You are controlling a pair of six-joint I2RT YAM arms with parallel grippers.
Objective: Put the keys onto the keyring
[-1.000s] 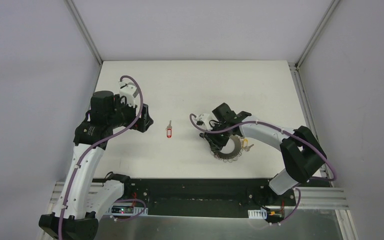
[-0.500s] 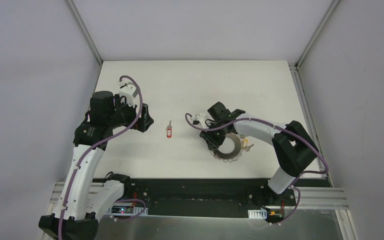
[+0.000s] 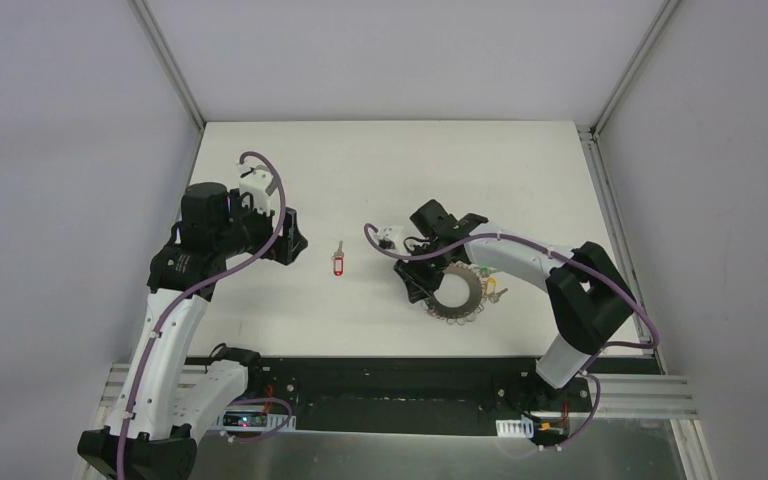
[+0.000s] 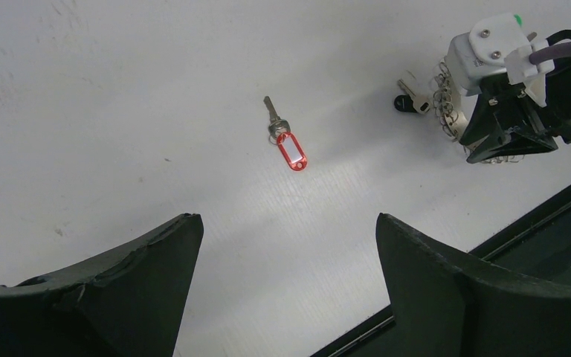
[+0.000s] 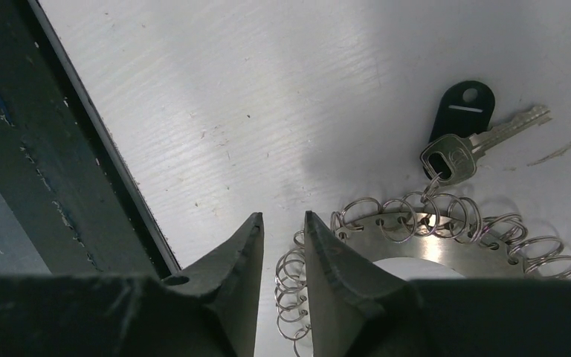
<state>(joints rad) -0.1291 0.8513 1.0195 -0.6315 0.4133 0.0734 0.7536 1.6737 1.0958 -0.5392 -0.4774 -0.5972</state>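
The keyring [image 3: 457, 292] lies flat on the table, a grey metal ring with wire loops along its rim [image 5: 416, 223]. A black-headed key [image 5: 457, 126] hangs on one loop, and green and yellow keys [image 3: 495, 290] sit at its right side. A red-tagged key [image 3: 338, 262] [image 4: 291, 151] lies loose to the left. My right gripper [image 5: 282, 219] is down at the ring's left rim. Its jaws stand a narrow gap apart with wire loops in the gap, and table shows beside the loops. My left gripper [image 4: 286, 223] hovers wide open and empty, left of the red key.
A black rail [image 3: 410, 385] runs along the near table edge, close beside my right gripper [image 5: 82, 163]. White walls with metal posts enclose the table on three sides.
My right gripper has slid left along the keyring to its left rim and narrowed its jaws. The left arm and the red key have not moved.
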